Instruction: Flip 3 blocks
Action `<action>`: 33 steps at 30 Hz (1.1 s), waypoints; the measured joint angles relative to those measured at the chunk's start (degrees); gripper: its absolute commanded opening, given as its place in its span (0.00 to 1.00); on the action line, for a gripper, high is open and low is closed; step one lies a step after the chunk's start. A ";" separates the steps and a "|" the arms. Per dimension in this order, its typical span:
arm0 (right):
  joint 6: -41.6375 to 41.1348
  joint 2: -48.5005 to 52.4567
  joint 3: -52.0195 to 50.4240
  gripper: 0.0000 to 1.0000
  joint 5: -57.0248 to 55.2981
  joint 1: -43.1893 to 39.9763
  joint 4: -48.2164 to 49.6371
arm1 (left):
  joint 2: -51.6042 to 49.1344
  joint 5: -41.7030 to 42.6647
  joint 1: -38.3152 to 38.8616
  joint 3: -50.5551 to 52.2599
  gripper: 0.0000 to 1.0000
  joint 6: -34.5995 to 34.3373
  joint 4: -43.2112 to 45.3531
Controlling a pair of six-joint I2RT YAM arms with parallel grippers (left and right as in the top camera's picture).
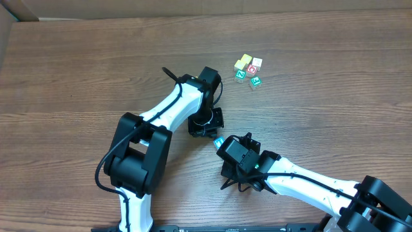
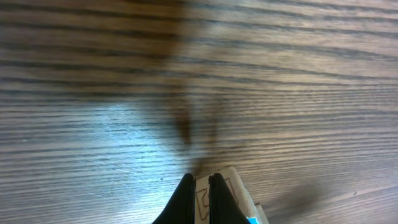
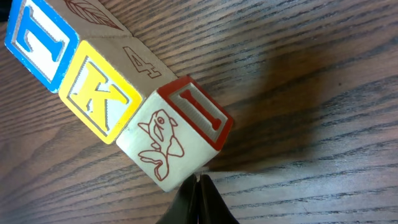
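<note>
Blocks, three: blue-framed cube (image 3: 37,40), yellow K cube (image 3: 102,99), cream fish cube (image 3: 177,134), touching in a row on the wooden table (image 3: 311,93). We judge them light, stiff and smooth; take them by opposite flat faces. Right gripper (image 3: 198,190) and left gripper (image 2: 202,194) are both clenched empty, beside the row.

**Blue, yellow and red letters on dark-grained wood**

The surface (image 3: 311,93) is brown wood with dark streaky grain. The blue block (image 3: 40,37) shows a blue letter in a blue frame. The yellow block (image 3: 102,99) has a yellow K framed in yellow. The cream block (image 3: 177,140) bears a red-framed I and a red line-drawn fish. The right hand (image 3: 197,186) and left hand (image 2: 202,183) are black. Overhead, a plain yellow cube (image 1: 243,64), a red-marked cube (image 1: 255,65) and a green-marked cube (image 1: 241,75) show.
</note>
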State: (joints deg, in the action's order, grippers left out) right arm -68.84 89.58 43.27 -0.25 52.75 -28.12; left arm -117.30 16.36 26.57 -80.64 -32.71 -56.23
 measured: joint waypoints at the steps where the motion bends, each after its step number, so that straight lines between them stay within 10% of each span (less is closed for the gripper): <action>1: 0.00 0.00 0.00 0.04 -0.04 0.02 0.00 | 0.00 -0.09 0.09 0.00 0.04 0.00 0.09; 33: -0.07 0.00 -0.11 0.04 -4.76 0.07 -1.01 | 0.00 -1.25 1.01 0.00 0.04 0.00 0.24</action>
State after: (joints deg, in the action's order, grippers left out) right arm -68.90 89.58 43.16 -5.02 52.82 -29.12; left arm -117.30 15.11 27.57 -80.64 -32.71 -55.99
